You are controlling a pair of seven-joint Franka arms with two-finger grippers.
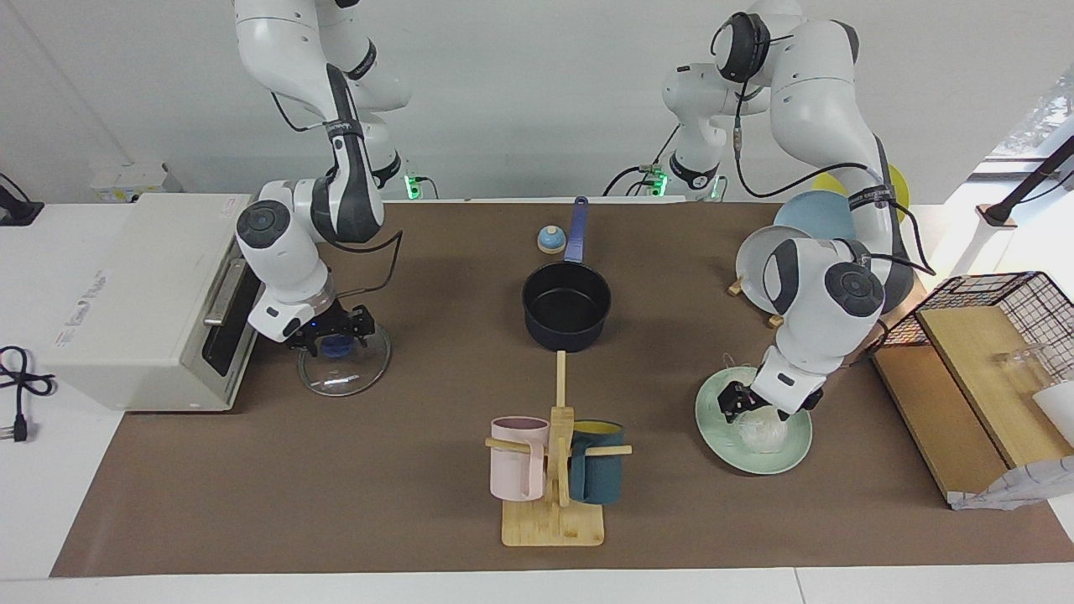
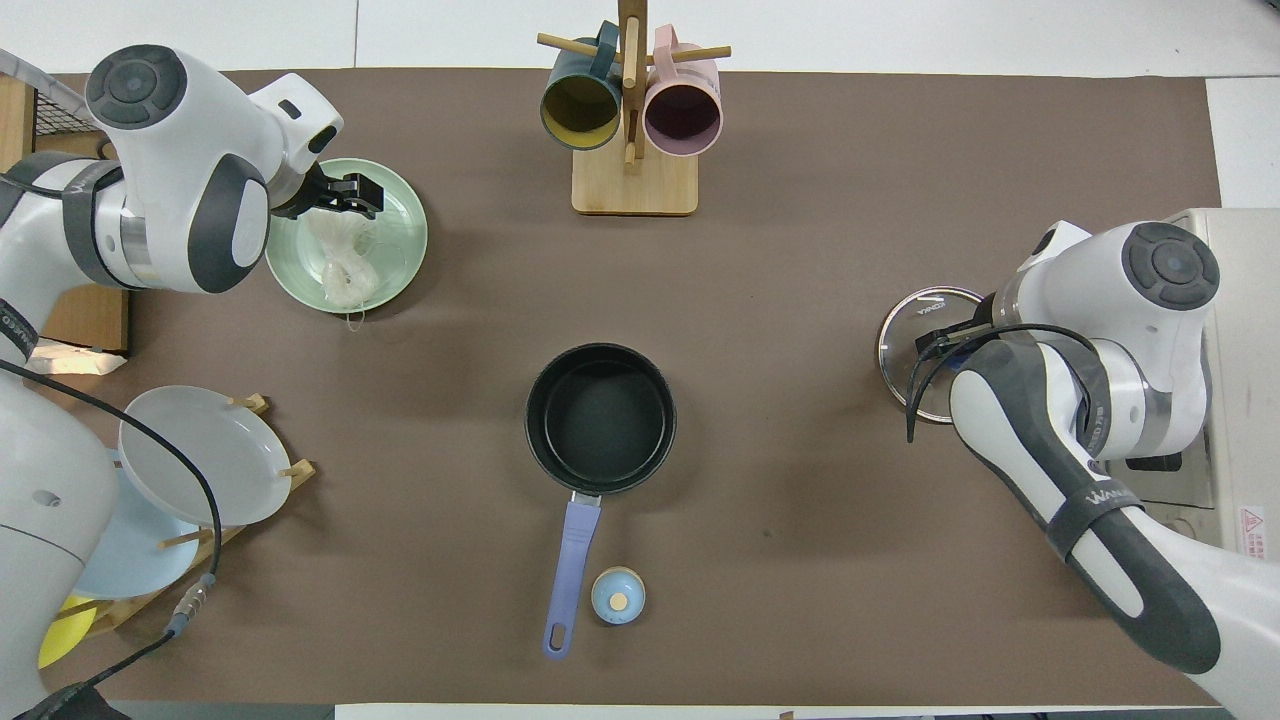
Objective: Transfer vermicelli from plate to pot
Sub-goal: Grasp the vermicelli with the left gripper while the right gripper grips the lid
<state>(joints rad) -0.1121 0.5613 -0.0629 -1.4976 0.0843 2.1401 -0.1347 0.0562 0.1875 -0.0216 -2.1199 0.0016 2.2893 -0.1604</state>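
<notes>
Left hand (image 1: 742, 406) low on vermicelli (image 1: 762, 429) in mint plate (image 1: 713, 428) near left-arm end of counter, fingers apart; right hand (image 1: 329, 334) over glass lid (image 1: 346, 369), grip unclear. Best closing deep into clump, lifting straight, crossing to pot (image 1: 566, 308).

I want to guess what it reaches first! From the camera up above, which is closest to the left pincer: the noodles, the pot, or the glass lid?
1. vermicelli, on the mint plate right under the left pincer.
2. pot, mid-table.
3. glass lid, at the right arm's end.
</notes>
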